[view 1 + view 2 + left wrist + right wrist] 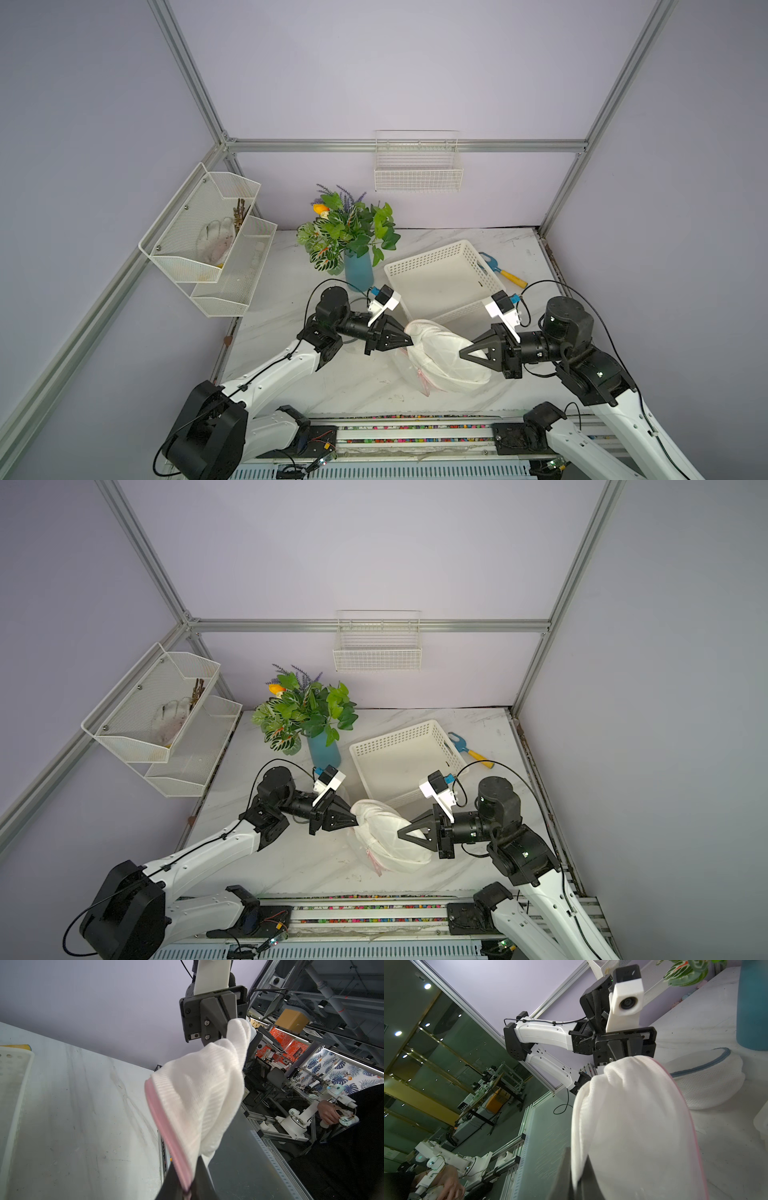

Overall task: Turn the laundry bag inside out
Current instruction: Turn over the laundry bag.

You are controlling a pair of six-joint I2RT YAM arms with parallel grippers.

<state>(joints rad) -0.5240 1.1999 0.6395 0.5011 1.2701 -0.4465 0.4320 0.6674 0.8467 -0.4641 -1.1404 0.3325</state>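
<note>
The laundry bag [440, 357] is white mesh with a pink zip edge [166, 1126]. It hangs bunched between my two grippers well above the marble table, its lower part hanging in the air; it shows in both top views [388, 841]. My left gripper [409, 338] is shut on the bag's left end, pinching the pink edge [188, 1186]. My right gripper [463, 353] is shut on a fold of white mesh at the bag's right side [577, 1178]. The fingertips of both are partly buried in cloth.
A white perforated basket [424, 254] stands just behind the bag. A blue vase of plants [358, 270] is at the back left, with a second mesh bag with a blue zip [706, 1080] lying near it. A blue and yellow tool [503, 272] lies at the back right. Wire racks hang on the left wall [208, 249] and back wall [417, 166].
</note>
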